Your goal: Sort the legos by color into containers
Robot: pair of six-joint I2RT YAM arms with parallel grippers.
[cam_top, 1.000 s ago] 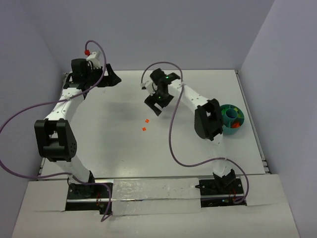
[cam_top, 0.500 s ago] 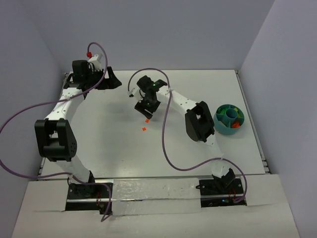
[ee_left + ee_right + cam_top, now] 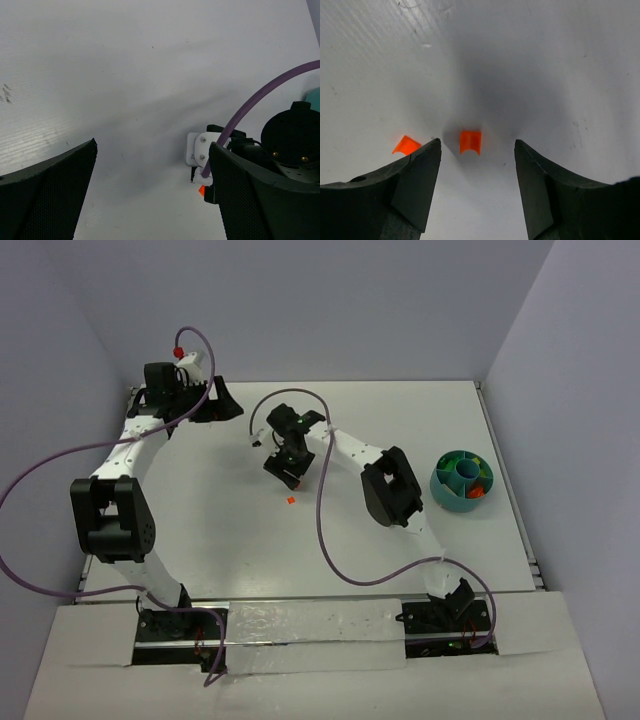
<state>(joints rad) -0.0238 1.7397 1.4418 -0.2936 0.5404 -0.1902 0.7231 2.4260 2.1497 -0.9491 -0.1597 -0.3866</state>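
The left arm and the right arm both have white link shells joined by bulky black joint housings, each on a black base plate. A purple cable loops along each arm. A red cap tops the left wrist, and a green light glows on the right. The left gripper has black mesh-textured fingers. The right gripper has smooth black wedge fingers. 2 brass screws dot a round black housing.
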